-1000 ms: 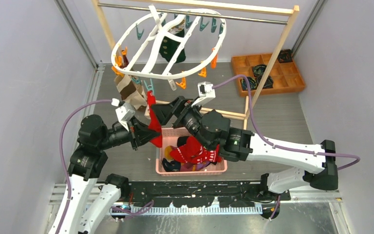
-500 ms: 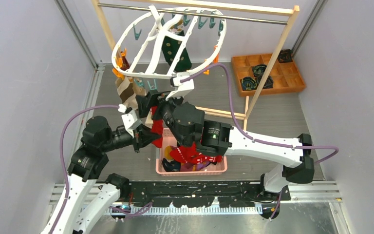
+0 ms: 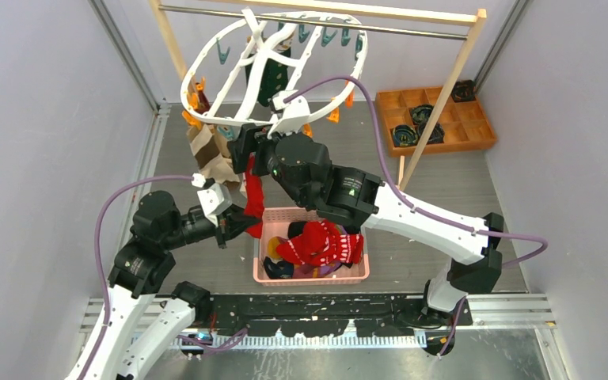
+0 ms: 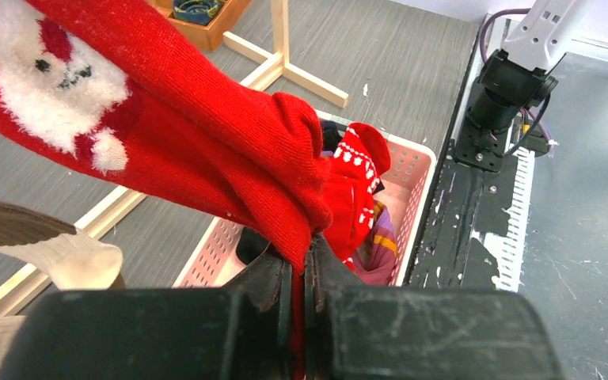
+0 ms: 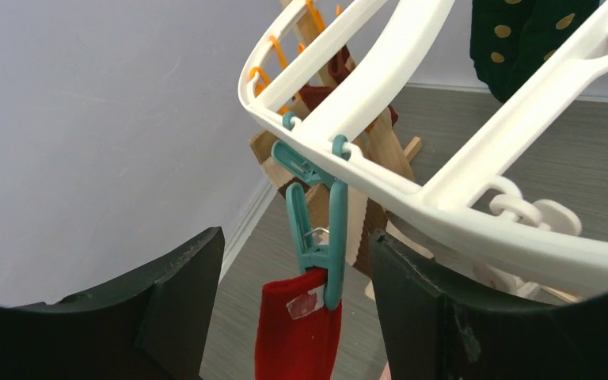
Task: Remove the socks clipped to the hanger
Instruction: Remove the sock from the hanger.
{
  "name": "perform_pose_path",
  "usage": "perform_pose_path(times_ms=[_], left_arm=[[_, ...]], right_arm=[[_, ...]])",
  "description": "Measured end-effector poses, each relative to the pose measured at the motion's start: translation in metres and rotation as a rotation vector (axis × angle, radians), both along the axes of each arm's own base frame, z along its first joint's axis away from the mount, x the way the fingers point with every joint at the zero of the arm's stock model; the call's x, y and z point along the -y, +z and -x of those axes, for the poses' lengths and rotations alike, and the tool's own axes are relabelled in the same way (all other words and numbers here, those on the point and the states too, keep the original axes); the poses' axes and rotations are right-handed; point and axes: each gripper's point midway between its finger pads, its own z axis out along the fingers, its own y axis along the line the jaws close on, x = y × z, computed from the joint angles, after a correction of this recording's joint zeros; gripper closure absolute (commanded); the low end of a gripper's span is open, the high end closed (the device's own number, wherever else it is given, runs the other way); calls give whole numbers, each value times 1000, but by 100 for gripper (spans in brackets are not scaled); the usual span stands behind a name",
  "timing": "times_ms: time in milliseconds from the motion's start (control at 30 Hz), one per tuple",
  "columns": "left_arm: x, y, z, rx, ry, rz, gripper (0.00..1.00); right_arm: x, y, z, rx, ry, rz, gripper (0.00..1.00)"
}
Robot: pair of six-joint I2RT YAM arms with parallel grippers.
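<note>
Fig. My left fingers [image 4: 285,279] are pinched shut on the red sock [image 4: 206,150]. My right fingers [image 5: 198,277], spread wide and empty, flank the teal clip [image 5: 317,237] pinning its cuff to the hanger [image 5: 443,198] (risk: pulling before the clip opens would tilt the frame).

Pale lilac walls [image 3: 39,119] left and right, grey plank floor [image 3: 459,186] between — wooden rack [image 3: 465,49] far side, compartment tray [image 3: 475,131] far right.
</note>
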Motion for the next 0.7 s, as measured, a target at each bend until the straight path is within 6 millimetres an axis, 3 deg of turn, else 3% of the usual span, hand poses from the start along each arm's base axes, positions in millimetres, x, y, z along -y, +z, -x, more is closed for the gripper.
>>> perform_pose_path(times_ms=[400, 700], left_arm=[[0, -2, -1, 17, 5, -17, 100], [0, -2, -1, 16, 3, -16, 100]], right_arm=[[-14, -23, -6, -27, -8, 46, 35], [-10, -11, -19, 58, -75, 43, 37]])
